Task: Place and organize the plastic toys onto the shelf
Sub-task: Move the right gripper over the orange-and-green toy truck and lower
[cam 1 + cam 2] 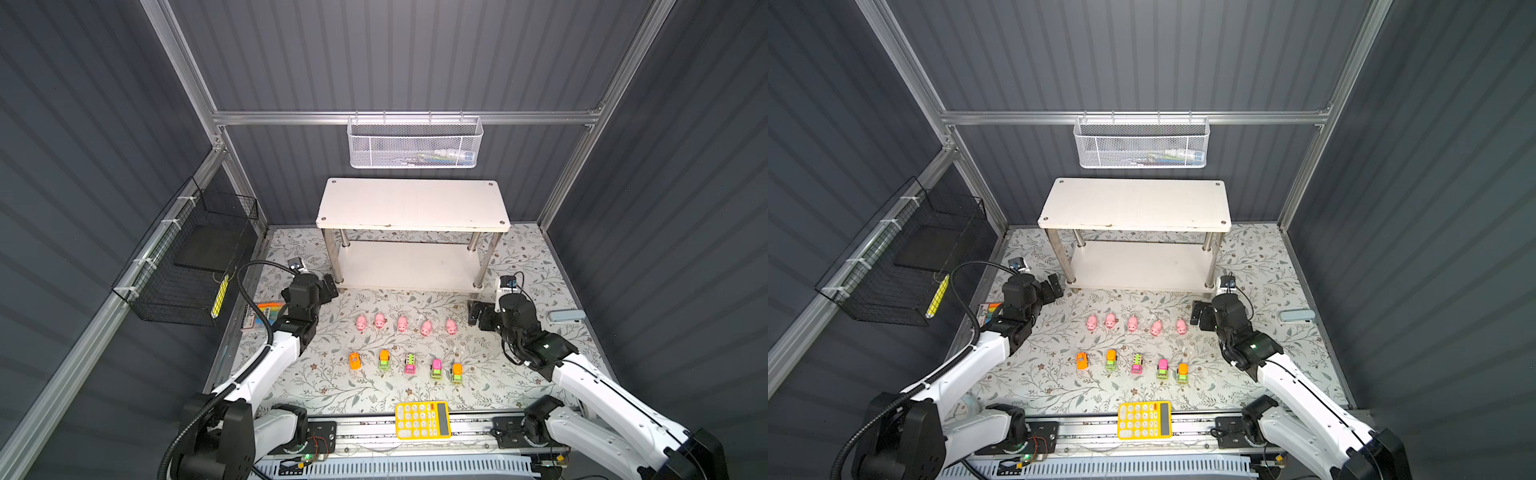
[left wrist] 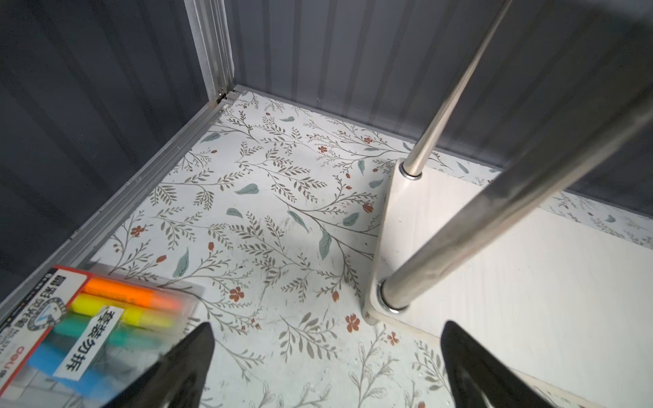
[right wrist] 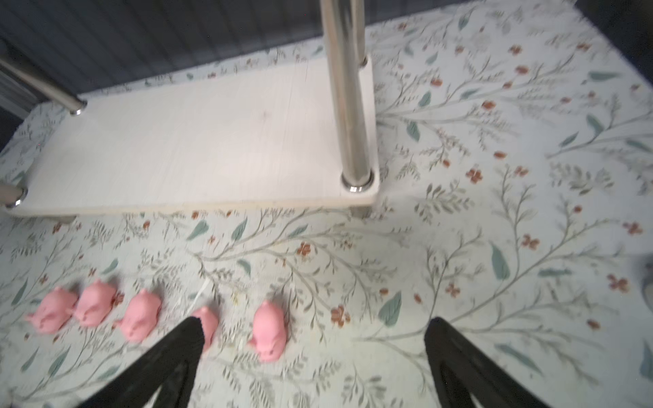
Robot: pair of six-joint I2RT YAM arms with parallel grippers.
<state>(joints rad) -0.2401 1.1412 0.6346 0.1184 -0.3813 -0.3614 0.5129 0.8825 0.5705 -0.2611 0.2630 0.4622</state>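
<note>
My left claw [image 1: 331, 286] and right claw [image 1: 475, 314] are hanging wide open, holding nothing. Five pink plastic pigs [image 1: 402, 323] and five small toy vehicles [image 1: 410, 364] are sitting in two rows just near of the white two-tier shelf [image 1: 413, 203]. Probably light, hard, slippery, so I'm planning on pinching their sides.

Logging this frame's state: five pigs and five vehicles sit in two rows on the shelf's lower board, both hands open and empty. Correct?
Only the place is wrong: both top views show the pigs and vehicles in two rows on the tabletop before the shelf. The left hand and right hand are open and empty.
</note>
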